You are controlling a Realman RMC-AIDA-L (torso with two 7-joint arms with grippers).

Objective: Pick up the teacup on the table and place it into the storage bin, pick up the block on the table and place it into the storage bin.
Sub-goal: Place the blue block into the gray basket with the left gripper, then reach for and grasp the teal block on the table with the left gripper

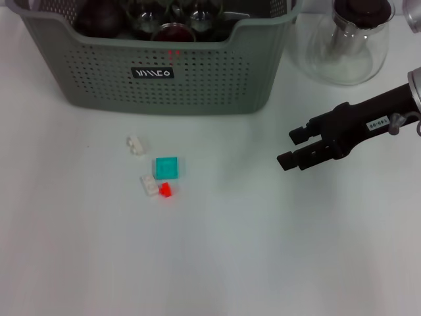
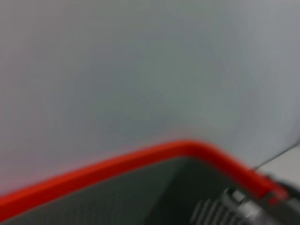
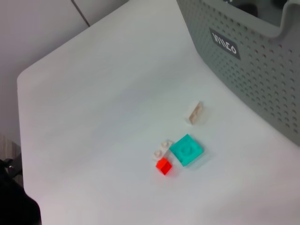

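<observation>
We count four blocks on the table point(image 1: 276, 263): one teal block point(image 1: 167, 168), one red block point(image 1: 166, 191), two white. The storage bin point(image 1: 158, 79) holds dark glassware. Our right claw point(image 1: 288, 147) hovers empty, fingers wide open.

Blocks point(image 1: 158, 172) lie before the storage bin point(image 1: 158, 72) — the right claw point(image 1: 292, 147) hovers to their right.

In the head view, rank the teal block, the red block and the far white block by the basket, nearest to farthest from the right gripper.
Measured from the right gripper, which is open above the table's right side:
1. Teal block, middle of the cluster.
2. Red block, just in front of the teal one, only slightly farther.
3. White block, leftmost, towards the storage bin.
</observation>
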